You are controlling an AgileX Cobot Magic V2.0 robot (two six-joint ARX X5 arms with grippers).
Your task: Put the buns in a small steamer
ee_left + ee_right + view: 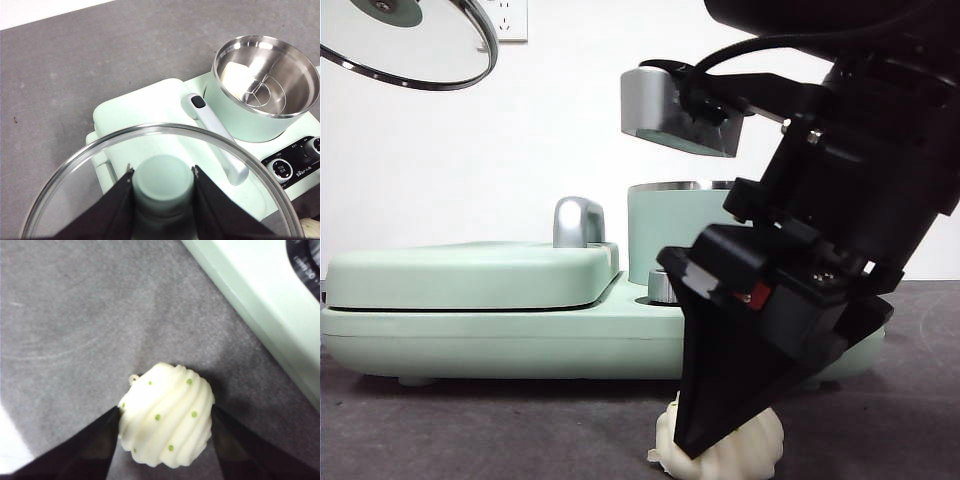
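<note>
The ridged white bun (167, 415) with green specks lies on the grey table in front of the cooker, also low in the front view as the ridged bun (740, 450). My right gripper (166, 410) is down around it, open, one jaw tip close against each side. The smooth off-white bun (237, 80) sits inside the small steamer (265, 85), a mint-green pot with a steel rim, seen as the steamer (670, 230) behind the right arm. My left gripper (162, 175) is shut on the green knob of the glass lid (160, 135), held high as the lid (410, 45).
A flat mint-green griddle (470, 275) with a chrome handle (578, 222) fills the left of the cooker base. The long chrome handle (215, 135) reaches over the griddle. Control dials (282, 167) face the front. Grey table (75, 315) lies around the ridged bun.
</note>
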